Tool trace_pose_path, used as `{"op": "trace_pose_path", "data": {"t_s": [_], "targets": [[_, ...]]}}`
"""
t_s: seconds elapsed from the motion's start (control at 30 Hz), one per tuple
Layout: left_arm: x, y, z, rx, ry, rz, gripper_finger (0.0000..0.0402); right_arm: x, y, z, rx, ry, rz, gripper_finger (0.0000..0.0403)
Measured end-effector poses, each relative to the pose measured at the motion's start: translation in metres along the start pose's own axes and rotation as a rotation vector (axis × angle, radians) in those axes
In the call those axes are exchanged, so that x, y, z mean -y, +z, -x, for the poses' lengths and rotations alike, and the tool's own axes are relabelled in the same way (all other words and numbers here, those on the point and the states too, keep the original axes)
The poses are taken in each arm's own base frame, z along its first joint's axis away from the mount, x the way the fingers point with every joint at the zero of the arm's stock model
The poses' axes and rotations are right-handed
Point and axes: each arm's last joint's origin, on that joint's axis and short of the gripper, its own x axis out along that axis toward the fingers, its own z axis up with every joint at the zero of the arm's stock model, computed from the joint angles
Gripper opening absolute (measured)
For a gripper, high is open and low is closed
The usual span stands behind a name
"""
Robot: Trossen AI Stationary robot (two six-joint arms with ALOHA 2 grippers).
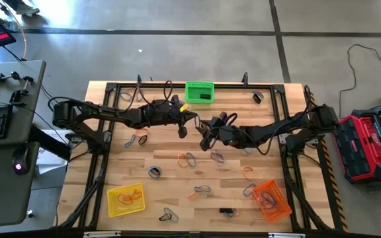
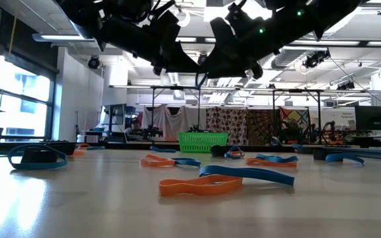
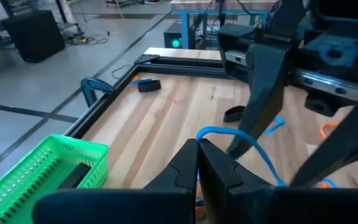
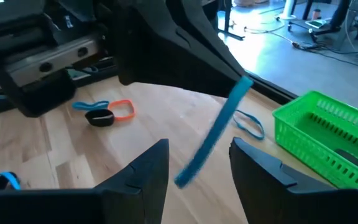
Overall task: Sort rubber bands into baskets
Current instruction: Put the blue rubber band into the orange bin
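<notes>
— Any room to get through the middle?

— Hardly. The left gripper [image 1: 182, 125] and right gripper [image 1: 207, 135] sit nearly nose to nose there, with a blue band [image 4: 213, 134] hanging in the gap between them.

— And toward the green basket [image 1: 200, 92]?

— It stands at the far edge just behind them, so that way is tight. Loose bands [image 1: 189, 158] are scattered over the near half of the table [image 1: 177, 198], but they lie flat.

— The near corners?

— The yellow basket [image 1: 126, 199] fills one, the orange basket [image 1: 271, 199] the other; several bands lie between them.
</notes>
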Motion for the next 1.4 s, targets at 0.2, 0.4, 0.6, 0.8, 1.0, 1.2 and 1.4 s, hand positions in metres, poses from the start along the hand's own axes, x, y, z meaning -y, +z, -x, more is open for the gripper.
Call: {"op": "trace_pose_path", "data": {"t_s": [0.2,0.4,0.6,0.8,1.0,1.2,1.4], "targets": [[0.003,0.000,0.000,0.001,-0.008,-0.005,0.0000,0.000,0.000,0.000,0.003,0.002,-0.001,0.0138],[0.005,0.002,0.001,0.015,-0.018,-0.005,0.0000,0.001,0.001,-0.001,0.003,-0.004,-0.002,0.0060],[0.006,0.002,0.001,0.017,-0.021,0.022,0.0001,0.001,0.001,-0.001,0.002,-0.003,0.016,0.0010],[0.008,-0.001,0.001,-0.009,-0.038,0.000,0.0036,0.003,0.001,0.003,-0.037,0.018,0.027,0.0002],[0.010,-0.003,0.002,0.001,-0.070,-0.018,0.0089,0.003,0.012,0.012,-0.120,0.003,0.060,0.0001],[0.013,-0.017,0.010,0.138,-0.172,0.008,0.0132,-0.007,0.023,0.022,-0.213,-0.007,0.127,0.0001],[0.013,-0.034,0.018,0.154,-0.205,0.017,0.0152,-0.018,0.033,0.038,-0.357,0.009,0.166,0.0001]]}}
